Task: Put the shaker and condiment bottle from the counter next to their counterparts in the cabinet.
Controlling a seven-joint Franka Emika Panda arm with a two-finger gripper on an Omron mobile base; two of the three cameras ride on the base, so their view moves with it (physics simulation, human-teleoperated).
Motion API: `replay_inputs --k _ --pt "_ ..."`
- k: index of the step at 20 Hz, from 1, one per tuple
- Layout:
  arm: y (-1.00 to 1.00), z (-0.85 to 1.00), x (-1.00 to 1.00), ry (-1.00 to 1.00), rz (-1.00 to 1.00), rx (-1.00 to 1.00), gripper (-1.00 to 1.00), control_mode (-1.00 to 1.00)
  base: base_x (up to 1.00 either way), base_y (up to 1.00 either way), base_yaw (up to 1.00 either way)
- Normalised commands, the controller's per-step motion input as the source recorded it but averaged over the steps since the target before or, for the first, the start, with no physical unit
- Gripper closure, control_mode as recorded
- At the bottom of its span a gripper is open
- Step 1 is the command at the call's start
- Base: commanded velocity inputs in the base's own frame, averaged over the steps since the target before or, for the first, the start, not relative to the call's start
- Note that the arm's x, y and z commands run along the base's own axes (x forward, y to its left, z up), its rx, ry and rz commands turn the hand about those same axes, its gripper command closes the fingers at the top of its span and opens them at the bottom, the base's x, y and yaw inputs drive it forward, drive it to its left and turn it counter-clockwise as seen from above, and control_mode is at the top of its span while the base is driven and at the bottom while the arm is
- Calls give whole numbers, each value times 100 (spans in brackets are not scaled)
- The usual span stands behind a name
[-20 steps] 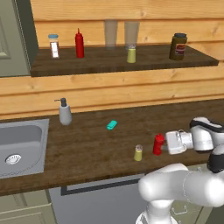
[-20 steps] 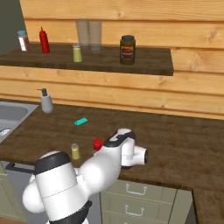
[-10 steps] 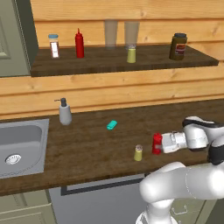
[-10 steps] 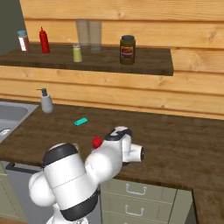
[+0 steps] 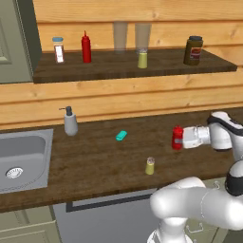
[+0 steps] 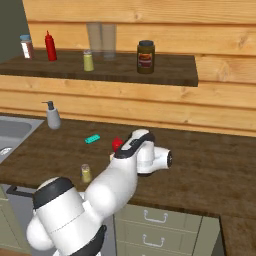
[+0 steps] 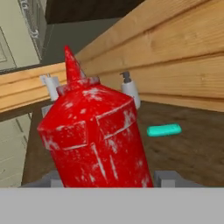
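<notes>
Grip comes first: the jaws stand about half closed around the squat red condiment bottle (image 5: 177, 137), which fills the hand view (image 7: 94, 135) between the two fingertips; whether it is clear of the bench (image 5: 104, 161) I cannot tell; I judge it held, near the bench's right part. To do this step well, lift straight up with the bottle upright, so its rounded body does not slip between the fingertips; then carry it leftward and up to the cabinet shelf (image 5: 118, 69), and set it just beside the slim red bottle (image 5: 86, 47), apart from the clear jar (image 5: 58, 50). Pass well over the small shaker (image 5: 150, 166) and the teal scrap (image 5: 121, 135); the shaker waits on the bench for its own trip to its twin (image 5: 142, 59).
</notes>
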Motion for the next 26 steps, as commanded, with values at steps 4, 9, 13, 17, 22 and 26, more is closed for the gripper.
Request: replay_inputs --k 4,9,13,17,22,26 --pt "35 96 0 0 -10 -11 100 -100 0 0 0" --pt "29 92 0 0 -12 -11 100 -100 0 0 0" --pt "20 87 0 0 -9 -4 100 -100 0 0 0" --pt "15 95 0 0 -7 0 100 -100 0 0 0" --pt "25 86 -12 0 -4 1 100 -100 0 0 0" --pt "38 73 -28 0 0 15 100 -100 0 0 0"
